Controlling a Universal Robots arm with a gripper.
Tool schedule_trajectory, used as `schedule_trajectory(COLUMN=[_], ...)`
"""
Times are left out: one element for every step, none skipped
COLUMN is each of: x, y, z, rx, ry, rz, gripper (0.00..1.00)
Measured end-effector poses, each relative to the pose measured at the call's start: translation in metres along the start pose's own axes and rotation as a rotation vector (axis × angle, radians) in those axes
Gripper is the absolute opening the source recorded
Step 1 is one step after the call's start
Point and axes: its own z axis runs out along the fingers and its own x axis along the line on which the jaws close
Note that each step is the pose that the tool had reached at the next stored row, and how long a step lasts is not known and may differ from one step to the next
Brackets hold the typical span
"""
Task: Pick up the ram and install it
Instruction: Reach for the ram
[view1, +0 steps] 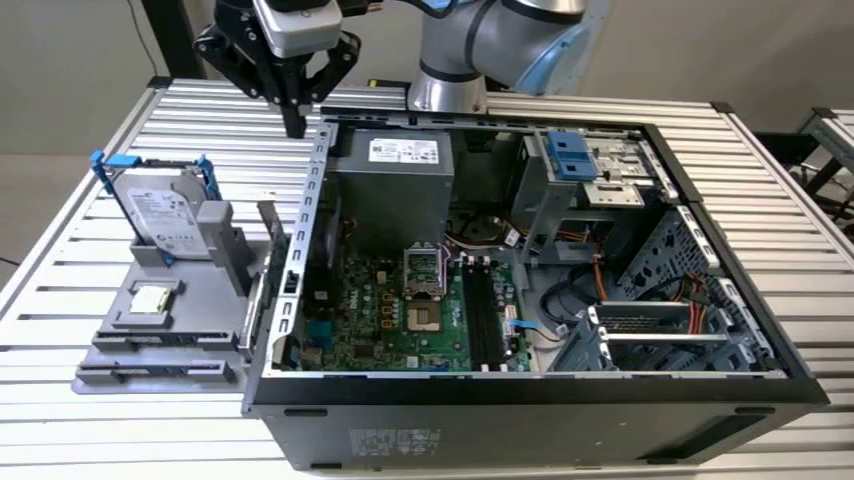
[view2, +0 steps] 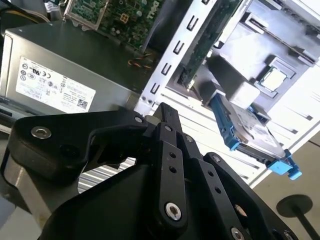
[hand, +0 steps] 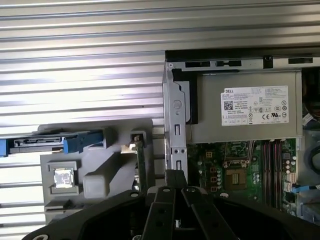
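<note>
Black link bars of the pincer (hand: 175, 174) crowd the foreground in both wrist views. From where I stand its two fingers are pressed together into one point, with nothing held between them. It hangs tip-down from the arm (view1: 494, 45) above the slatted worktop (view1: 801, 200), just outside the back corner of the open computer case (view1: 534, 430).

Nearest the pincer on the case side of the wall is the grey power supply (view1: 394, 175), almost level with the tip. Beyond it, farther from the pincer, lies the green motherboard (view1: 387, 310) with its long black slots (view1: 483, 315).

On the other side of the wall, lower than the tip and clear of the fingers, stands the ram (hand: 141, 167). It is a thin stick set on edge in a low slot at the front end of the grey holder (view1: 174, 340), outside the case. In the second wrist view a larger green card runs alongside the case's pale wall.

Nearer the pincer on the same holder, the hard drive (view1: 167, 215) stands upright in its blue rails. A small square processor (view1: 151, 298) lies flat in a pocket beyond the drive.
</note>
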Motion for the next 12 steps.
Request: schedule_trajectory(x=[0.0029,0.0058,0.0088,0.012,0.0154,0.0188,0.0226,0.0259,0.0293,0.0328,0.0363,0.0396], y=[-0.0002,-0.0004,-0.0006,-0.0009,-0.0011,-0.0013,-0.0016,-0.0018,-0.0021,-0.0023,-0.0026,-0.0028], z=[-0.0001,-0.0001,-0.0002,-0.0003,-0.0004,-0.0004,-0.0005,-0.0006,-0.0006,-0.0007,-0.0008,-0.0009], rx=[-0.0001,0.0,-0.0001,0.0,0.0,0.0,-0.0001,-0.0001,-0.0001,-0.0001,0.0,0.0], ry=[0.0,0.0001,0.0,0.0001,0.0001,0.0,0.0,0.0,0.0,0.0,0.0001,0.0], rz=[0.0,0.0,0.0,0.0,0.0,0.0,0.0,0.0,0.0,0.0,0.0,0.0], gripper=[0.0,0.0,0.0,0.0,0.0,0.0,0.0,0.0,0.0,0.0,0.0,0.0])
